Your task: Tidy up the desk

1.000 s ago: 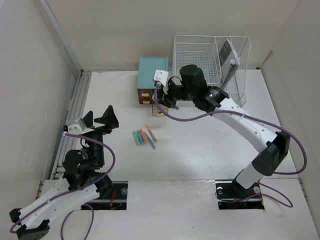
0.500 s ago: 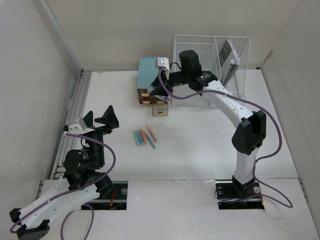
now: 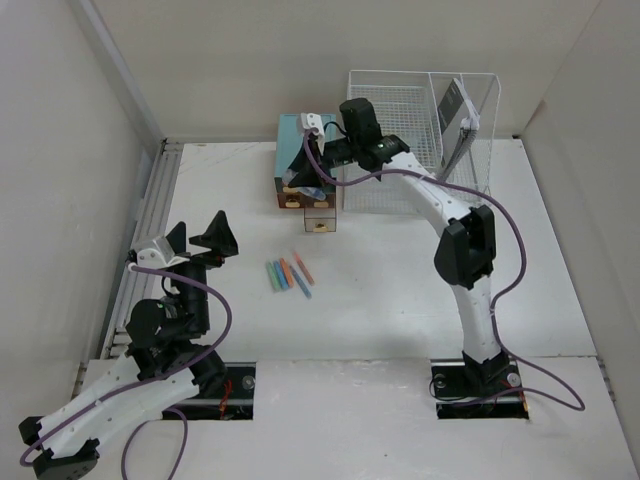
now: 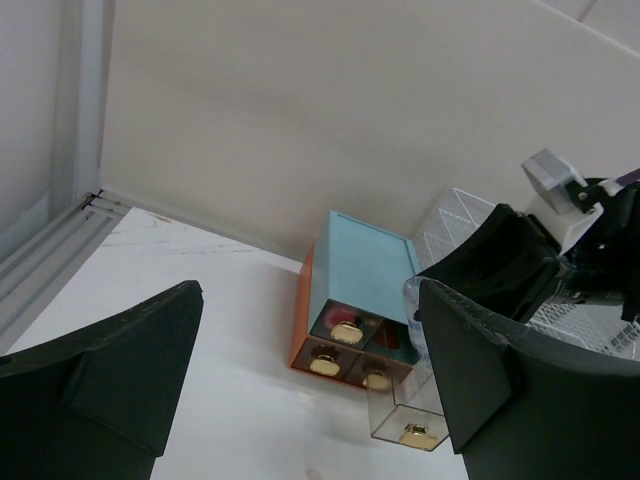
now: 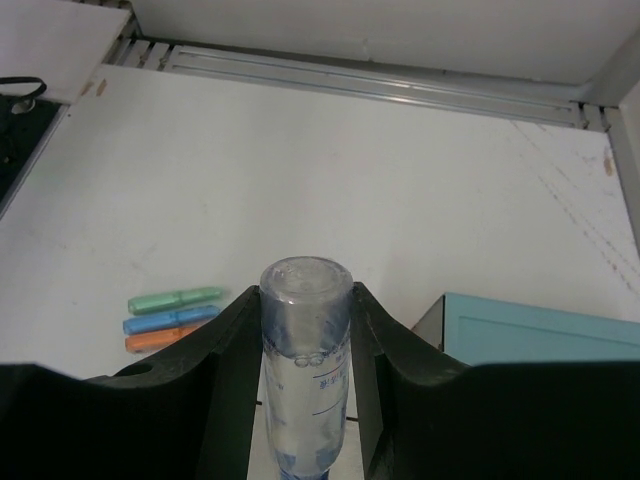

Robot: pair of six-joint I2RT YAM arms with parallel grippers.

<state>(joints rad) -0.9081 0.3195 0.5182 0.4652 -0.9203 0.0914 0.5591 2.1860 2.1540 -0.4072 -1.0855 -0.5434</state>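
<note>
Pretty bare setup tbh. The desk (image 3: 400,300) is boxed in by plain off-white panels: a back wall (image 3: 300,50) along its far edge, plus a left wall (image 3: 50,150) and a right wall (image 3: 600,120) along its sides. A pale metal corner post (image 3: 118,70) runs up where the back and left walls meet, and silver rails (image 3: 152,215) line the desk's left edge. Lighting is soft and even, and the shadows on the desk are faint.
</note>
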